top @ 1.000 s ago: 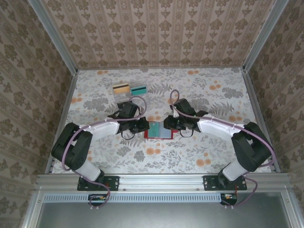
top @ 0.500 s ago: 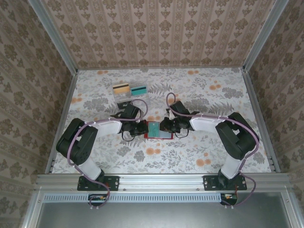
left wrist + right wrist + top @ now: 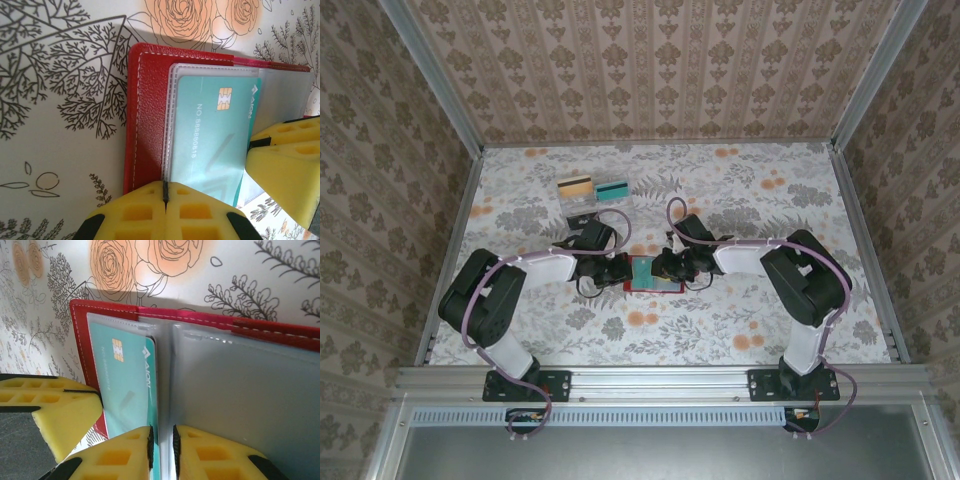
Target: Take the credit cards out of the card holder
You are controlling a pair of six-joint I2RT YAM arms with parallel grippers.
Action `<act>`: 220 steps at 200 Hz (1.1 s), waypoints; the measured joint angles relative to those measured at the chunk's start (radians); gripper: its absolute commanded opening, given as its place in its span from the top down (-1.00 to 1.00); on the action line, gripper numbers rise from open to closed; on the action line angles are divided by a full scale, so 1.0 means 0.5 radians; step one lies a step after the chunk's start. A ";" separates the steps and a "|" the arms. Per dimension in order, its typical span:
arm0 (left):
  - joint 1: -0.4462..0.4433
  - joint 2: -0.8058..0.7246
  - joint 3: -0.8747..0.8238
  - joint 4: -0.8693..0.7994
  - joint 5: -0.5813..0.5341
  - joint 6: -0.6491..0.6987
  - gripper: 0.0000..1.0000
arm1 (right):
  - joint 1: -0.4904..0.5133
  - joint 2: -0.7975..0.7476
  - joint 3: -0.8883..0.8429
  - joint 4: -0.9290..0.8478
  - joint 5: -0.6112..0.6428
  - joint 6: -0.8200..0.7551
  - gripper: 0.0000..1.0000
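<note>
Small booth seen from above. Three walls (image 3: 650,70) carry tan wallpaper with striped damask motifs. Aluminium rails (image 3: 878,75) run along the back corners, and a broader beam (image 3: 660,380) crosses the near edge. The table (image 3: 770,200) has a pale cloth printed with grey leaves, ferns and orange roses. Light is soft and even, with faint shadows.

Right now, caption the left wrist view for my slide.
Left gripper shut at edge of the red card holder; right gripper closing beside the teal credit card in its sleeve.
</note>
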 measured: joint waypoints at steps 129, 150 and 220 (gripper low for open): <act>0.001 0.011 0.000 0.006 0.000 -0.002 1.00 | -0.042 0.012 -0.016 0.056 -0.043 0.046 1.00; 0.001 0.011 0.000 0.006 0.000 -0.003 1.00 | -0.069 -0.035 -0.063 0.053 -0.049 0.043 1.00; 0.002 0.013 -0.002 0.005 0.000 -0.008 1.00 | -0.095 -0.061 -0.089 0.069 -0.072 0.043 1.00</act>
